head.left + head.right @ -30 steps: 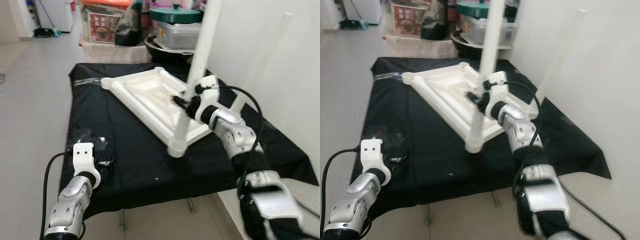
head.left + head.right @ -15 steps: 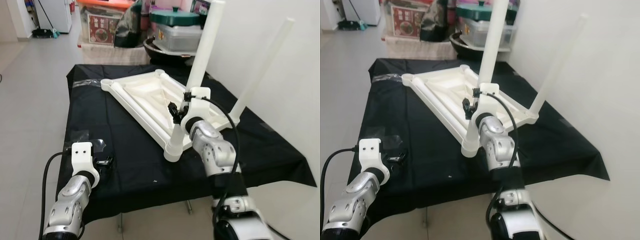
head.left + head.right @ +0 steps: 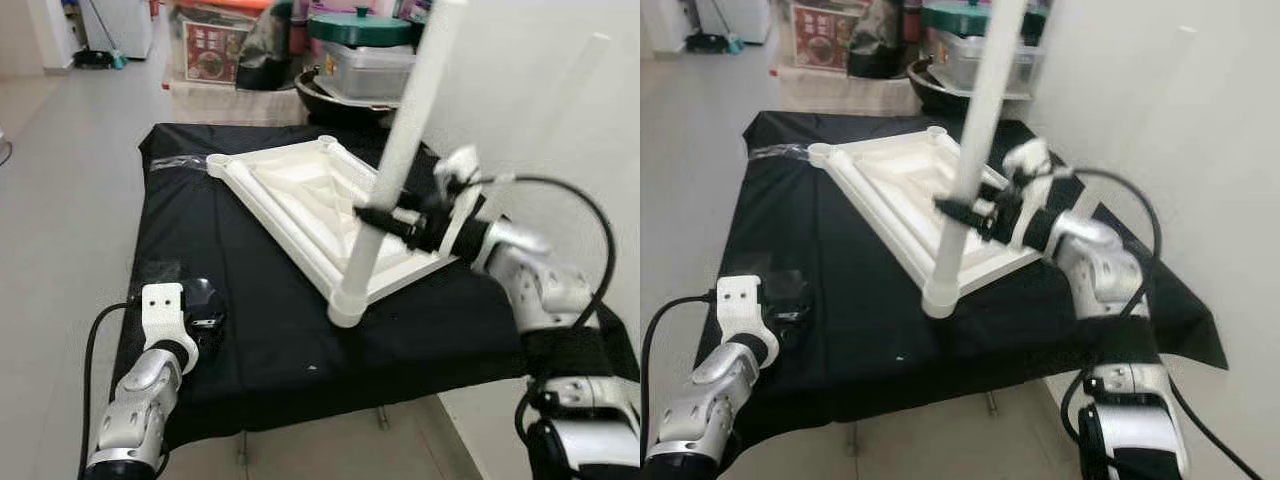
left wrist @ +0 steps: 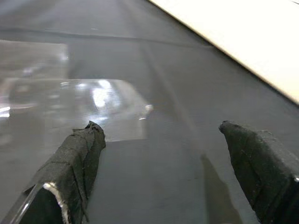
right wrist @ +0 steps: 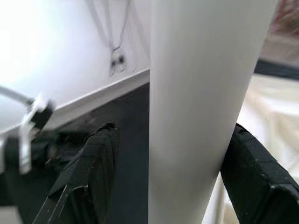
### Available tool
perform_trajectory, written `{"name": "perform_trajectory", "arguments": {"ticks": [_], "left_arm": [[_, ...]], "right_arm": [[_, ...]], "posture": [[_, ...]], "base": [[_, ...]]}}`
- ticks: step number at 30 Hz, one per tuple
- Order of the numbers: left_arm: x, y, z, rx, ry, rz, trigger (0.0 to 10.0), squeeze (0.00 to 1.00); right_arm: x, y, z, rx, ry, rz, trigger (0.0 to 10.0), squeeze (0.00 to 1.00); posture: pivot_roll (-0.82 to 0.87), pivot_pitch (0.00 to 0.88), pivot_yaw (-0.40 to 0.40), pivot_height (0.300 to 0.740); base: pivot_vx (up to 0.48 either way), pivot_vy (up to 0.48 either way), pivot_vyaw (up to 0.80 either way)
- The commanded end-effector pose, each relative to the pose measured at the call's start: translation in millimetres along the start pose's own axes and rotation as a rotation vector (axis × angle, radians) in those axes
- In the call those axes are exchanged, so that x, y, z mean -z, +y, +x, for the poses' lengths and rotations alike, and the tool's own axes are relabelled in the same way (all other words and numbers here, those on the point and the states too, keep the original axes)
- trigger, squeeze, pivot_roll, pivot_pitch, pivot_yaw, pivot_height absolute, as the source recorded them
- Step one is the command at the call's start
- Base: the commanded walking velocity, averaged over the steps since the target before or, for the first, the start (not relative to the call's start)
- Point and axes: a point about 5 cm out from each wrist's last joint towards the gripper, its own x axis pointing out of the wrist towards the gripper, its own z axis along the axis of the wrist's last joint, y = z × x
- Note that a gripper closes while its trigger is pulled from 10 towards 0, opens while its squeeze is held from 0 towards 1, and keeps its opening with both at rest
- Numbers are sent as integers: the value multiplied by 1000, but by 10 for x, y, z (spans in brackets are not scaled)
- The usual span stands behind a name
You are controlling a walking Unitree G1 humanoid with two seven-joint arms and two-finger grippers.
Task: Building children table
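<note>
Right gripper at the table leg, left gripper waiting.

Eye views: the upside-down white plastic table top (image 3: 310,205) lies on the black-covered counter (image 3: 250,320). The long white plastic leg (image 3: 385,190) stands in its near corner socket. The right gripper (image 3: 385,216) reaches to the leg partway up. The leg looks light, stiff and smooth, so a hold low near the socket seems best. Behind sits a grey box with a green lid (image 3: 362,45); what is inside is hidden.
Left wrist view: the left gripper (image 4: 168,154) has its fingers wide apart, holding nothing, over a clear plastic sheet (image 4: 70,105).
Right wrist view: fingers (image 5: 88,172) stand either side of the leg, maybe not quite pressing.
</note>
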Motion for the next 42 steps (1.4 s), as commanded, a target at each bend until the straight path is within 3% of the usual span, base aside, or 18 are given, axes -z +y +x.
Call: {"name": "perform_trajectory", "arguments": {"ticks": [1,7,8,9,10,11,12,21,22,23,24,27,28,34,35,36,37,42], "left_arm": [[45,-4,4,-1,22,11,10000,0],[39,6,2,0,20,16,10000,0],[41,7,3,0,21,16,10000,0],[41,7,3,0,21,16,10000,0],[47,5,6,1,22,18,10000,0],[47,5,6,1,22,18,10000,0],[48,-1,9,2,22,17,10000,0],[61,-29,20,10,26,16,10000,0],[63,-28,19,10,26,16,10000,0],[63,-28,19,10,26,16,10000,0],[64,-26,17,9,27,16,10000,0],[63,-21,13,9,28,16,10000,0],[64,-19,12,10,29,17,10000,0],[59,-23,19,14,29,18,10000,0],[57,-27,23,15,28,18,10000,0],[56,-29,26,16,28,18,10000,0],[55,-32,27,16,27,18,10000,0],[53,-28,19,14,25,18,10000,0]], "right_arm": [[87,116,122,-107,22,-3,0,0],[131,204,232,-165,13,22,0,0],[136,204,253,-154,17,22,2745,0],[136,204,253,-154,17,22,2745,0],[151,205,277,-147,23,9,9059,0],[151,205,277,-147,23,9,9059,0],[150,196,286,-136,15,3,10000,0],[160,161,354,-82,-21,15,10000,0],[152,165,360,-79,-36,45,10000,439],[152,165,360,-79,-36,45,10000,439],[143,172,367,-83,-49,76,10000,1000],[133,181,394,-67,-42,70,10000,1000],[126,192,410,-69,-38,48,10000,0],[105,223,452,-107,-54,47,10000,0],[100,230,472,-117,-63,53,9059,0],[98,233,485,-122,-68,56,9059,0],[91,232,509,-120,-76,59,0,0],[85,198,559,-77,-98,76,0,0]], "posture": [[93,0,-151,740],[99,0,-151,740],[99,0,-151,740],[99,0,-151,740],[97,0,-149,740],[97,0,-149,740],[97,0,-149,740],[90,0,-147,740],[90,0,-147,740],[90,0,-147,740],[93,0,-148,740],[93,0,-145,740],[93,0,-145,740],[93,0,-142,740],[97,0,-144,740],[97,0,-144,740],[100,0,-147,740],[106,0,-152,740]], "base": [[0,0,0],[0,0,0],[0,0,0],[0,0,0],[0,0,0],[0,0,0],[0,0,0],[0,0,0],[0,0,0],[0,0,0],[0,0,0],[0,0,0],[0,0,0],[0,0,0],[0,0,0],[0,0,0],[0,0,0],[0,0,0]]}}
